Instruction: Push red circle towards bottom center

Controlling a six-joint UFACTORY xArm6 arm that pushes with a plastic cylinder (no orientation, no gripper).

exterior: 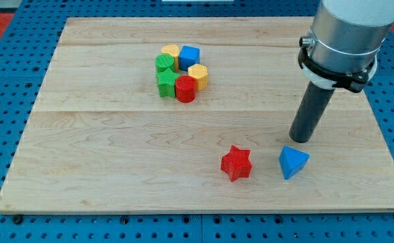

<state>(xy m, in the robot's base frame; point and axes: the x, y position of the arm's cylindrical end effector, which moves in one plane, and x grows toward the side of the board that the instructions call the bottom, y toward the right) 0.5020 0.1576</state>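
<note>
Currently my tip (300, 139) sits just above the blue triangular block (293, 162), well apart from the red circle block (185, 88) in the cluster; rod only, no tool jaws to read.

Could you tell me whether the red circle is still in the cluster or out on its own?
In: the red circle touches a green block and a yellow block. My tip is far off.

The wooden board (116, 148) carries a block cluster — red circle (185, 88) included — well left of my tip (301, 139). A red star (236, 163) and blue triangle (293, 162) lie just below it.
</note>
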